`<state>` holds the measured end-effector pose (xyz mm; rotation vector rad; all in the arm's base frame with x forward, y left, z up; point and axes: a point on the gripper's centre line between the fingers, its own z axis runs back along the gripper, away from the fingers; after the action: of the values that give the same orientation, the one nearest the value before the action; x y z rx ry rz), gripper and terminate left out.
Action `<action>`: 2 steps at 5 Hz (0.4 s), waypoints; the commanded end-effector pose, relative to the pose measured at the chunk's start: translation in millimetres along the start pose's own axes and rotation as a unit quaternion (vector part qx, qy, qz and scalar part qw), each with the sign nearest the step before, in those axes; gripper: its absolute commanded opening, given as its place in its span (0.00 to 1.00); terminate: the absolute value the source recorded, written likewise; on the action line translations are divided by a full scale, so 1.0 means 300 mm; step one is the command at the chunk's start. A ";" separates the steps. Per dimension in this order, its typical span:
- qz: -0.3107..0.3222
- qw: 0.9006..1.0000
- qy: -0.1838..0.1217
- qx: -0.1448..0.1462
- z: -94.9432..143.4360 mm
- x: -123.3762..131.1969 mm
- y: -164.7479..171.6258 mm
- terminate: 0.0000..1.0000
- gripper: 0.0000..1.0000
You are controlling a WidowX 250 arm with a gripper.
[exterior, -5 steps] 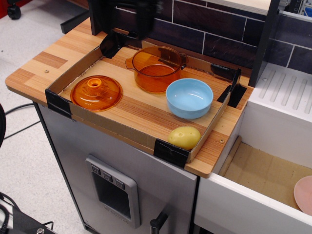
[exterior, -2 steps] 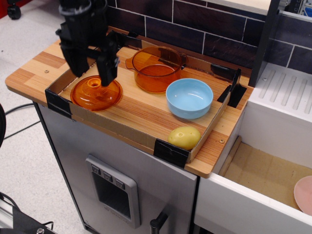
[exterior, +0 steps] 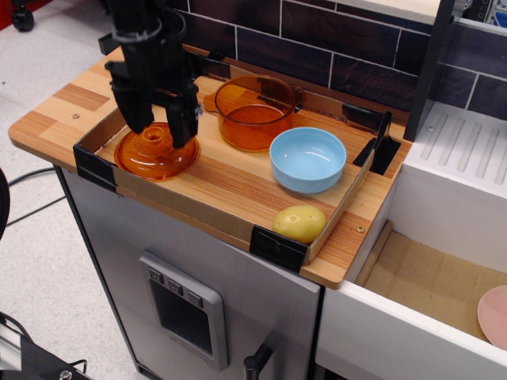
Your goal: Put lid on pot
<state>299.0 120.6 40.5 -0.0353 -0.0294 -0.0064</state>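
The amber glass lid [exterior: 155,157] lies flat at the left end of the wooden tray [exterior: 230,186], knob up. The amber glass pot [exterior: 253,111] stands uncovered at the back middle of the tray, to the right of the lid. My black gripper [exterior: 162,131] is open, its two fingers [exterior: 184,119] straddling the lid's knob just above the lid. I cannot tell whether the fingers touch the lid.
A light blue bowl [exterior: 307,159] sits right of the pot. A yellow potato-like object [exterior: 299,223] lies at the tray's front right corner. Low cardboard walls with black corner pieces rim the tray. A dark brick wall stands behind. A white sink [exterior: 444,261] is to the right.
My gripper came in from the back, moved over the lid and has lowered, so its open fingers now stand on either side of the knob.
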 end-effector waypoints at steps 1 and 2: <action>0.021 0.999 -0.025 0.013 0.046 0.081 0.096 0.00 1.00; 0.019 0.999 -0.029 0.019 0.045 0.079 0.112 0.00 1.00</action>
<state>313.4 147.4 36.5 -0.0269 -0.0333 0.0464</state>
